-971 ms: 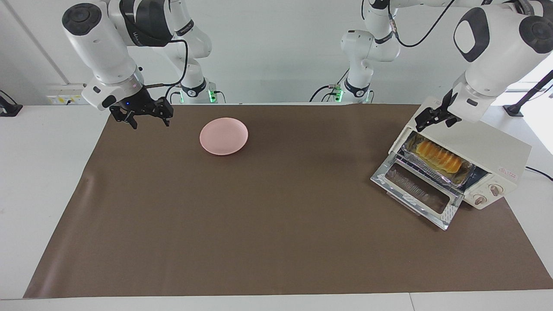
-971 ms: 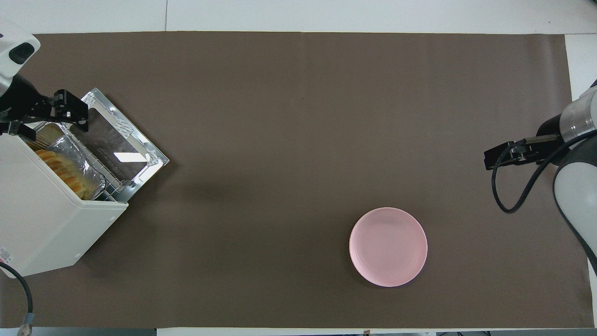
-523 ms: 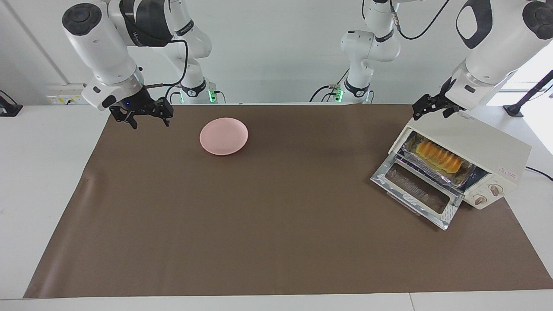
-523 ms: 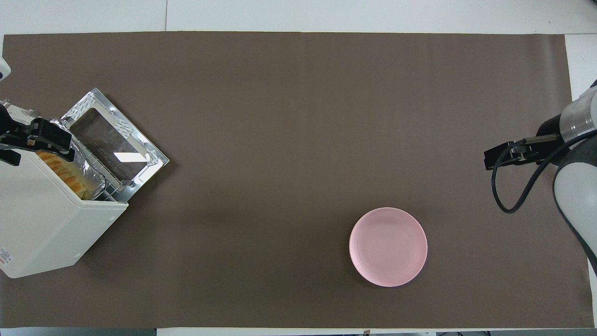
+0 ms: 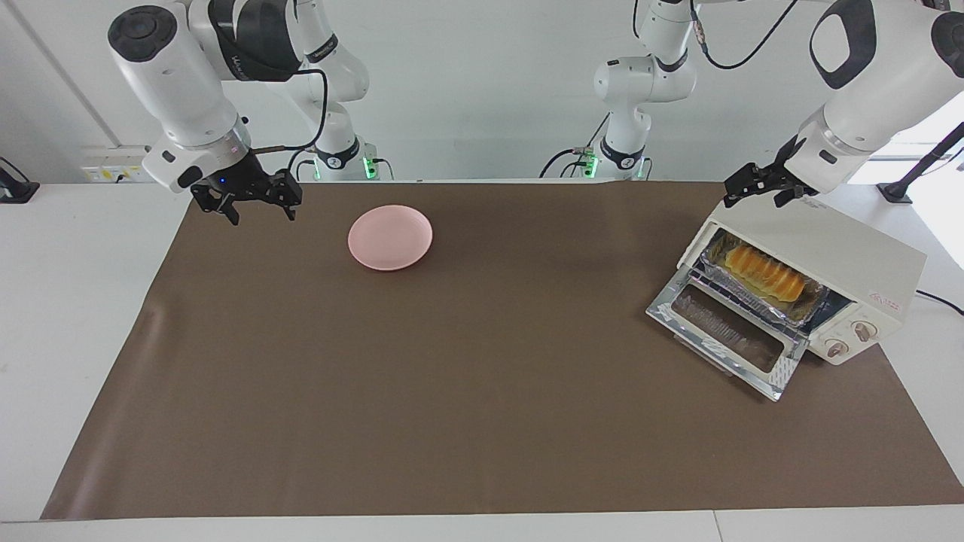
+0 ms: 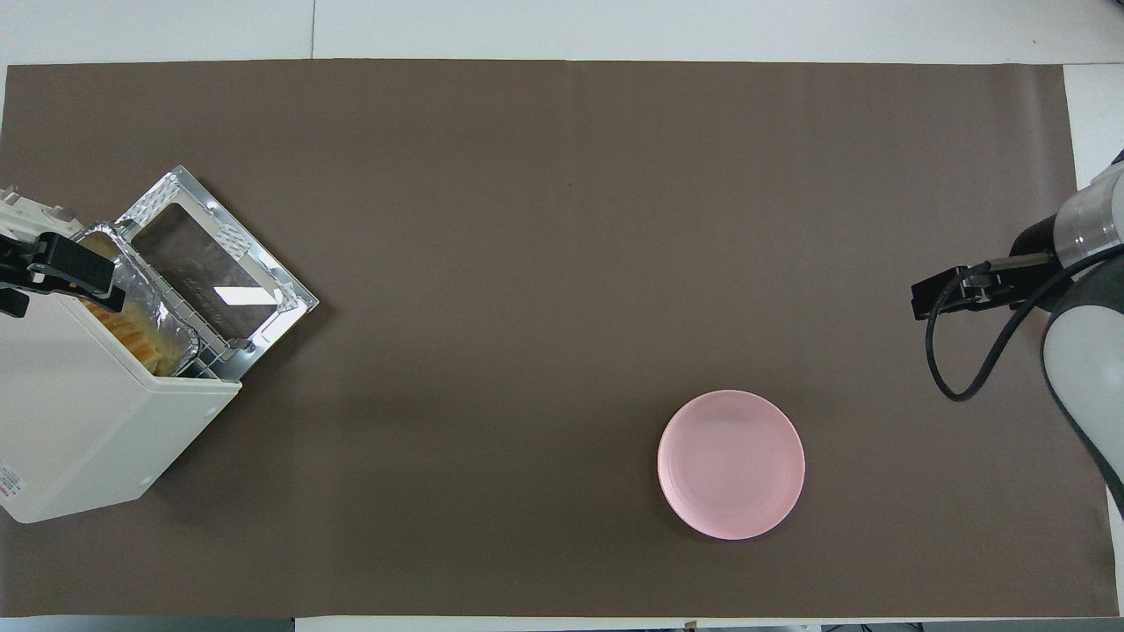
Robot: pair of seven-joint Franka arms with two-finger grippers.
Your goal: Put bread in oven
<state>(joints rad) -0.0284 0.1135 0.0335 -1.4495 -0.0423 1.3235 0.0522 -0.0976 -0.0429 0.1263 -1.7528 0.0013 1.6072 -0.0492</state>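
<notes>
The bread (image 5: 764, 274) already lies in the oven (image 5: 817, 290) at frame right (door down). Left claw (image 5: 755, 185) hovers above its top, right claw (image 5: 256, 203) waits upper left; both wide open.

White rounded arm links, black joint caps, black cables.

The oven (image 5: 821, 278) mouth stands unblocked above its lowered door (image 5: 727, 331); the foil tray (image 5: 761, 286) with the bread (image 5: 764, 274) fills the rack.
</notes>
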